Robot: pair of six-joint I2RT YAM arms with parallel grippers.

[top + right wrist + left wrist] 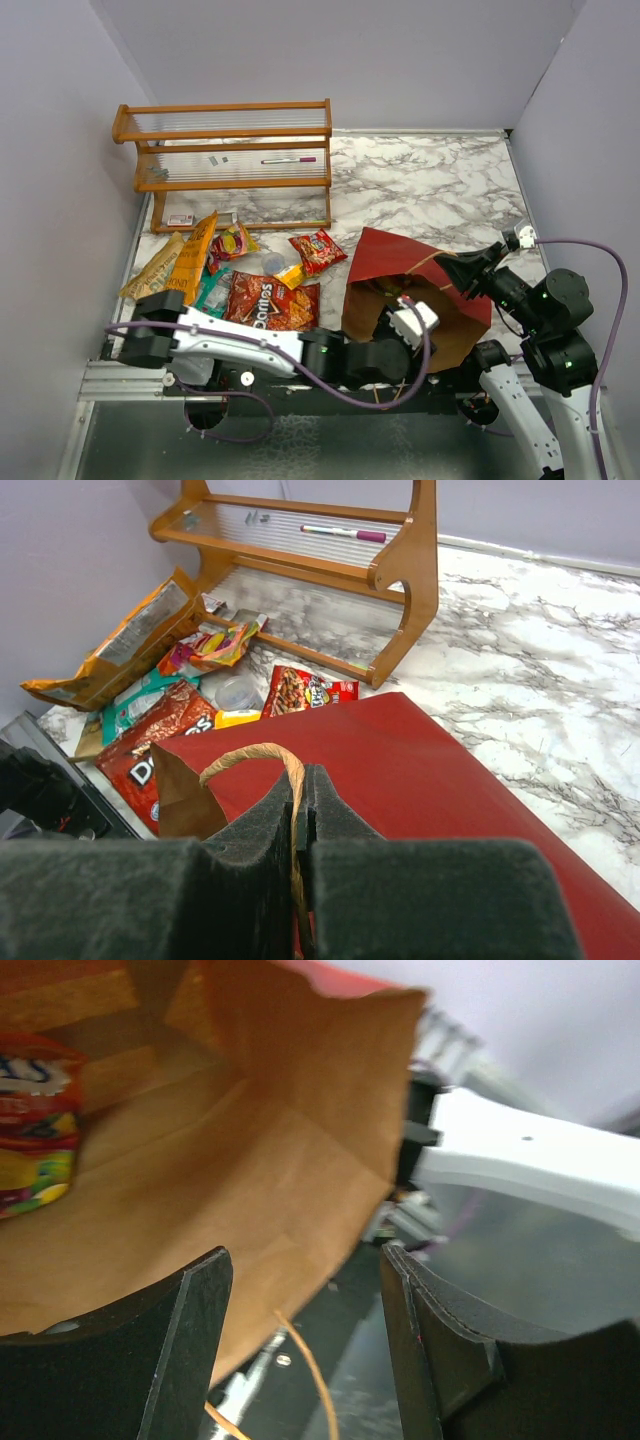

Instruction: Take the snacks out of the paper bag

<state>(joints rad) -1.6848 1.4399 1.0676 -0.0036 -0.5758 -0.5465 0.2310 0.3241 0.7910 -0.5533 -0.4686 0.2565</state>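
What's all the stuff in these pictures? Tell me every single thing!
paper bag: one, dark red outside, tan inside, right of the table's middle
snacks on the table: about seven, red, orange, yellow, teal, tan, piled at the left
snack in the bag: one, red and yellow, deep inside
clear round container: one, see-through, among the snacks
wooden shelf: one, orange-brown, back left
pen: one, white and pink, on the shelf
table: one, grey-white marble
left fingers: two, black, open at the bag's mouth
right fingers: two, dark, shut on the bag's loop handle

Paper bag [400, 262] dark red, tan inside; table [430, 180] grey-veined white marble
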